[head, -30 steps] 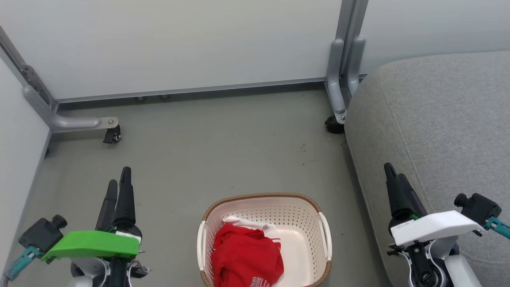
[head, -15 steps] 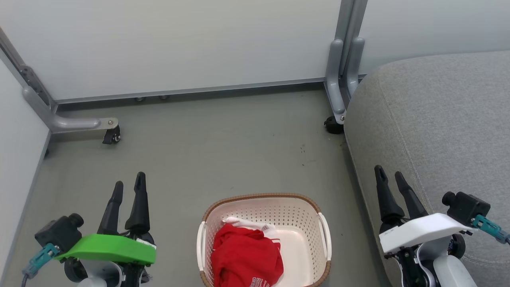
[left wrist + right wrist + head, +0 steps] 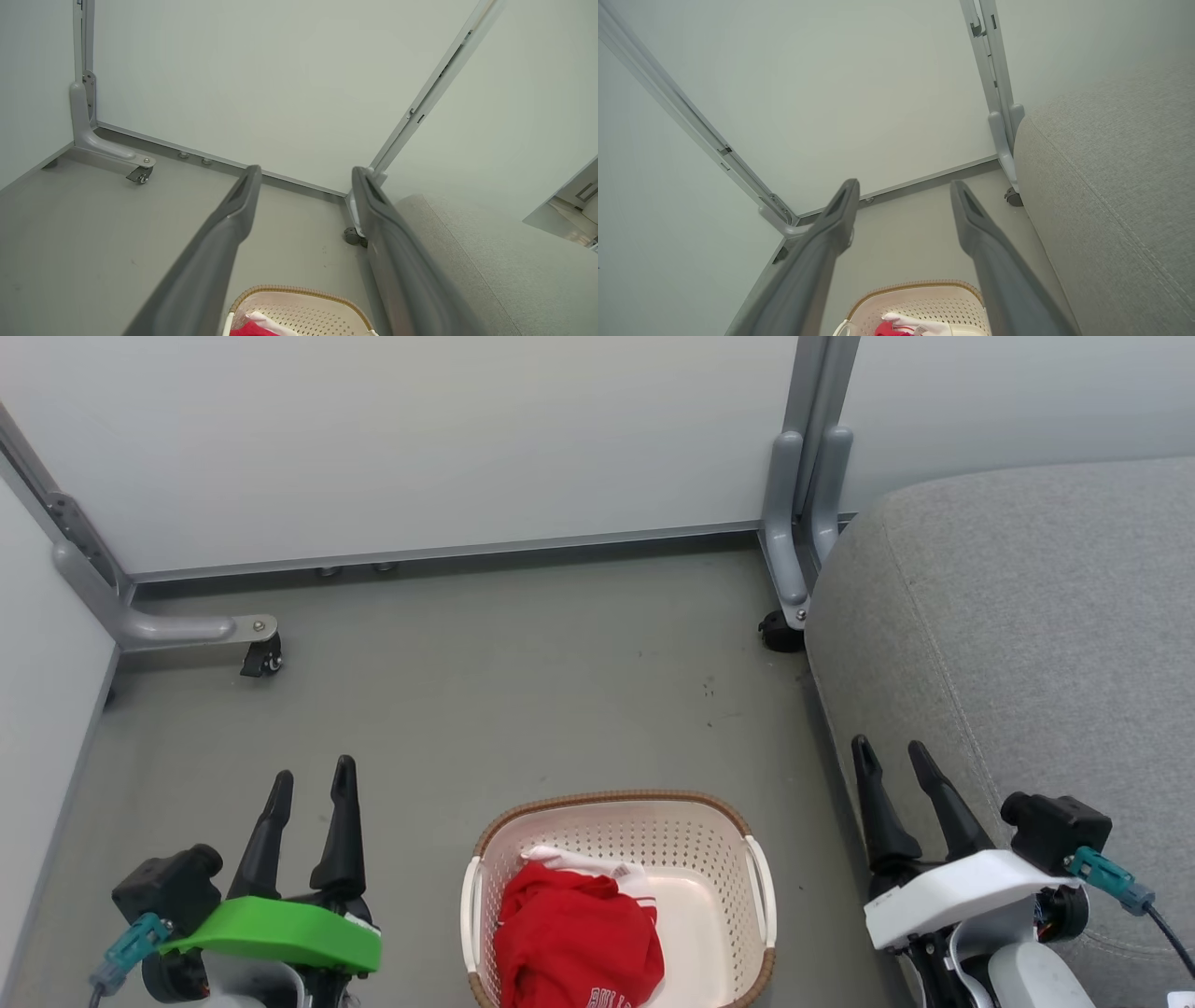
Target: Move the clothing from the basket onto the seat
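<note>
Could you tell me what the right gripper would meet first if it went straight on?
Probably the wall near its base; the right gripper points past the seat, but depth is unclear.

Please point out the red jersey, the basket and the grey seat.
red jersey [image 3: 569, 943], head view, on its red middle.
basket [image 3: 616, 796], head view, on its brown far rim.
grey seat [image 3: 1046, 616], head view, on its bare top.

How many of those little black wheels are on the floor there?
2. The left wheel sits under the end of the grey bracket; the right wheel is at the corner of the seat. Others may hide behind the seat.
</note>
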{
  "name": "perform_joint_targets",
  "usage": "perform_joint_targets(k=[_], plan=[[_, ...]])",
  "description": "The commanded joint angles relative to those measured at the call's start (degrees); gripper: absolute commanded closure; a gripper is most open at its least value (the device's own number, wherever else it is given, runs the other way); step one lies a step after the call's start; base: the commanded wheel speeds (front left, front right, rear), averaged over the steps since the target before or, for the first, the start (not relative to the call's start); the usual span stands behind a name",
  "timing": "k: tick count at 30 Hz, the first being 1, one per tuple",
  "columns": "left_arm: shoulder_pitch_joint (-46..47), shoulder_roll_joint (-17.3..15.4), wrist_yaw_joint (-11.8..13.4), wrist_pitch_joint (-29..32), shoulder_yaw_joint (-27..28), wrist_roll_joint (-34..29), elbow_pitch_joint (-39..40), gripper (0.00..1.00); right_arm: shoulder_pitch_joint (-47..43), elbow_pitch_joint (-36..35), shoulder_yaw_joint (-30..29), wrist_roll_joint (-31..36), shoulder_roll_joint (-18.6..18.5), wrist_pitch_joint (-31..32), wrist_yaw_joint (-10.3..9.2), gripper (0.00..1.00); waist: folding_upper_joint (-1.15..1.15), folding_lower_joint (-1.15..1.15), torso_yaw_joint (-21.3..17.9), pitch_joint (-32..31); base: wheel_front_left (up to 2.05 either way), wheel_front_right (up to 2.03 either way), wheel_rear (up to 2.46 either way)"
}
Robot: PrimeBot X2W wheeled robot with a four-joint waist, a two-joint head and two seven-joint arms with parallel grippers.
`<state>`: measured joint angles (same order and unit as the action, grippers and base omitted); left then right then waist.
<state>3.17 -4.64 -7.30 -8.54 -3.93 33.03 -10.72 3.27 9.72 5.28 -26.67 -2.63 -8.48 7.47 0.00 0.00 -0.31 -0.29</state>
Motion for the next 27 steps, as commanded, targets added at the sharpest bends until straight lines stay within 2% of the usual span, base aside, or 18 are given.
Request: perform_joint_targets(k=[1, 27], plan=[[-0.05, -0.23, -0.21, -0.51, -0.06, -1.63, 0.4, 0.0, -0.25, -0.15, 0.33, 1.55, -0.29, -0.6, 0.02, 0.0, 0.0, 0.0, 0.01, -0.02, 0.0, 0.0, 0.0], [-0.69, 0.07, -0.26, -3.97, -1.3, -14.44, -1.75, 0.0, -0.85, 0.48, 1.96, 12.58, -0.33, -3.26, 0.03, 0.0, 0.0, 0.0, -0.09, -0.12, 0.0, 0.0, 0.0]])
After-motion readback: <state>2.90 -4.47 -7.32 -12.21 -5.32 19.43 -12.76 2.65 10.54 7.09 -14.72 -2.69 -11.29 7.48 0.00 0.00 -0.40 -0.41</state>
